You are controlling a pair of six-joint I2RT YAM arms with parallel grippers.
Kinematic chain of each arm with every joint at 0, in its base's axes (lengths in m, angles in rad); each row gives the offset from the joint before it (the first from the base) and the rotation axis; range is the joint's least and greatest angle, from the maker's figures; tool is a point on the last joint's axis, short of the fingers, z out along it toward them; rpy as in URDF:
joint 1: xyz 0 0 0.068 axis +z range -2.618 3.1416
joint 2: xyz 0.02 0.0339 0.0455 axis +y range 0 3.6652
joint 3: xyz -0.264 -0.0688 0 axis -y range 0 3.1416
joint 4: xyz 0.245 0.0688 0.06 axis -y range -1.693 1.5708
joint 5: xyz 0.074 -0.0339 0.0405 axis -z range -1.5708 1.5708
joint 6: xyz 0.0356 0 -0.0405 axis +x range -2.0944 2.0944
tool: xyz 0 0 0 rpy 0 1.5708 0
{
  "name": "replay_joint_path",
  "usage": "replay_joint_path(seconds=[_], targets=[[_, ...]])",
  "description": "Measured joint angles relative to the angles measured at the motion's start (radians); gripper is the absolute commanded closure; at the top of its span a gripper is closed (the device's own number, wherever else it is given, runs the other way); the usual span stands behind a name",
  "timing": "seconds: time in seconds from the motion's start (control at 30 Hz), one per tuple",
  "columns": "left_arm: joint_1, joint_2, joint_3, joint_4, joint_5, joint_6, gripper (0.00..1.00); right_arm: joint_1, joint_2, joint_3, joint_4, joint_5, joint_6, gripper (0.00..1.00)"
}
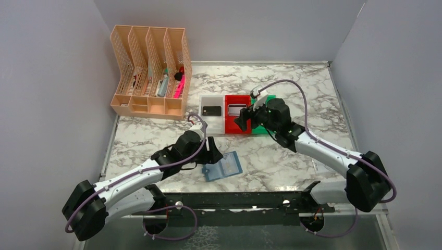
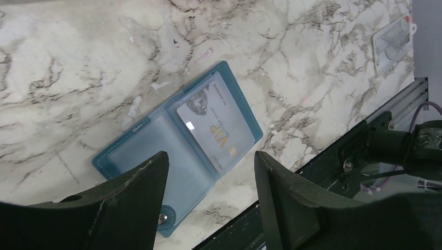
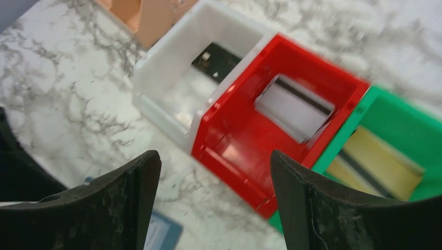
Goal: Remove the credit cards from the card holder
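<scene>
The blue card holder [image 1: 223, 165] lies open on the marble table near the front edge. One silver credit card [image 2: 216, 130] sits in its right clear pocket; the left pocket looks empty. My left gripper [image 2: 211, 159] hovers open just above the holder [image 2: 156, 166], gripping nothing. My right gripper [image 3: 213, 159] stands open and empty over the table in front of the red bin [image 3: 234, 156]. A silver card [image 3: 294, 107] lies in that red bin, a black card [image 3: 216, 60] in the white bin [image 3: 156, 99], and a gold card [image 3: 372, 164] in the green bin [image 3: 401, 120].
The three bins stand in a row mid-table, white [image 1: 208, 99], red [image 1: 229, 125] and green [image 1: 259, 128]. A peach mesh file rack [image 1: 151, 73] stands at the back left. Grey walls close in three sides. A black metal rail [image 1: 234, 200] runs along the near edge.
</scene>
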Motion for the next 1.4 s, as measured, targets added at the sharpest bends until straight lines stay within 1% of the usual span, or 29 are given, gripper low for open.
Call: replay_joint_path(seconds=[0.2, 0.27, 0.37, 0.5, 0.7, 0.77, 0.87, 1.07, 1.23, 1.4], targets=[[0.000, 0.102, 0.000, 0.079, 0.061, -0.014, 0.37, 0.000, -0.066, -0.211, -0.012, -0.121, 0.327, 0.32], [0.000, 0.129, 0.000, 0.097, 0.077, -0.022, 0.38, 0.000, -0.083, -0.262, -0.015, -0.159, 0.399, 0.37], [0.000, 0.169, 0.000, 0.131, 0.105, -0.034, 0.40, 0.000, -0.092, -0.311, -0.010, -0.225, 0.505, 0.47], [0.000, 0.216, 0.000, 0.154, 0.126, -0.041, 0.44, 0.000, -0.083, -0.352, 0.013, -0.307, 0.610, 0.55], [0.000, 0.257, 0.000, 0.164, 0.131, -0.051, 0.49, 0.000, -0.007, -0.360, 0.026, -0.379, 0.678, 0.61], [0.000, 0.266, 0.000, 0.168, 0.131, -0.053, 0.53, 0.002, 0.024, -0.360, 0.036, -0.404, 0.688, 0.63], [0.000, 0.285, -0.003, 0.172, 0.131, -0.055, 0.56, 0.009, 0.075, -0.357, 0.047, -0.421, 0.699, 0.66], [0.000, 0.317, -0.004, 0.174, 0.132, -0.055, 0.57, 0.028, 0.148, -0.351, 0.061, -0.442, 0.715, 0.66], [0.000, 0.330, -0.006, 0.185, 0.133, -0.055, 0.60, 0.034, 0.197, -0.327, 0.068, -0.453, 0.715, 0.77], [0.000, 0.354, -0.008, 0.207, 0.136, -0.051, 0.63, 0.034, 0.234, -0.315, 0.072, -0.460, 0.715, 0.81]])
